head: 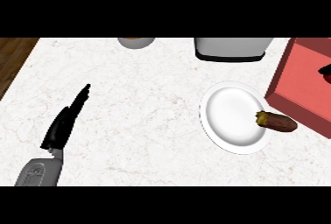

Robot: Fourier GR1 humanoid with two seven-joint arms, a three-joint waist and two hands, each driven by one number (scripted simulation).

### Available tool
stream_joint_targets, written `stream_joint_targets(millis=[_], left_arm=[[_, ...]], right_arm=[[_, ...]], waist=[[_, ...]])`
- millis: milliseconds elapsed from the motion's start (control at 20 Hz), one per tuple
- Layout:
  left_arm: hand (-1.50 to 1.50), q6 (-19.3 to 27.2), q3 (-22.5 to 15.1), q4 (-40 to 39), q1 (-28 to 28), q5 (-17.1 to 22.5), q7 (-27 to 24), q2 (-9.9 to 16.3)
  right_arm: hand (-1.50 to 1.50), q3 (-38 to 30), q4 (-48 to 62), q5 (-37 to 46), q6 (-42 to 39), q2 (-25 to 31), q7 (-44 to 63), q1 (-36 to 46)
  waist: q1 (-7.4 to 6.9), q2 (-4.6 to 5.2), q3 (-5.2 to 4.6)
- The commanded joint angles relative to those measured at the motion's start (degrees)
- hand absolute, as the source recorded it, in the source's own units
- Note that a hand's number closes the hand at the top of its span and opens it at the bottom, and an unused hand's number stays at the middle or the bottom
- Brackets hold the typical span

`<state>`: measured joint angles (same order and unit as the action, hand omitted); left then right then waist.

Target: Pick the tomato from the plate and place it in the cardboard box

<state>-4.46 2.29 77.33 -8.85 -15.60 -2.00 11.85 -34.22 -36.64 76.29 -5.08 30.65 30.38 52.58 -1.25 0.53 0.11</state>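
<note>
One hand is showing plainly: the left hand [65, 124] is lying edge-on over the left side of the counter [142, 109], fingers straight and holding nothing, well apart from everything the task concerns. A small black shape [325, 71] is poking in at the right edge over the box [304, 87]; it is probably part of the right hand, but I cannot tell its state. Moving outward, the plate [229, 116] is sitting right of centre, just beside the box's near corner. Only part of the red tomato is showing, under that black shape; a brown oblong item [278, 122] with a yellowish end is lying across the plate's right rim, overhanging toward the box. Perched on the rim, the item is likely to roll off onto the counter if nudged. The box wall standing so near is leaving little room, so a hand coming in from the right is risking a knock against the box or the plate. The left hand is looking too far off to help.
</note>
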Motion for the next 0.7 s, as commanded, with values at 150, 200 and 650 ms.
stream_joint_targets(millis=[150,200,650], left_arm=[[0.00,-0.7,0.7,-1.7,-1.4,0.2,-0.5,0.7],[0.00,1.6,-0.4,-2.9,-0.9,-1.1,-1.1,-1.6],[0.00,-0.1,0.5,-1.1,0.0,-0.3,-0.9,0.1]], right_arm=[[-1.50,-5.3,3.7,-7.8,15.1,-1.0,-13.1,-0.9],[-1.50,-5.9,1.8,-9.2,16.8,-1.7,-14.5,-0.1],[-1.50,-18.4,3.6,-26.4,23.9,-0.2,-25.9,1.5]], waist=[[-0.59,0.32,0.08],[-0.09,0.17,0.04],[0.10,-0.06,0.02]])
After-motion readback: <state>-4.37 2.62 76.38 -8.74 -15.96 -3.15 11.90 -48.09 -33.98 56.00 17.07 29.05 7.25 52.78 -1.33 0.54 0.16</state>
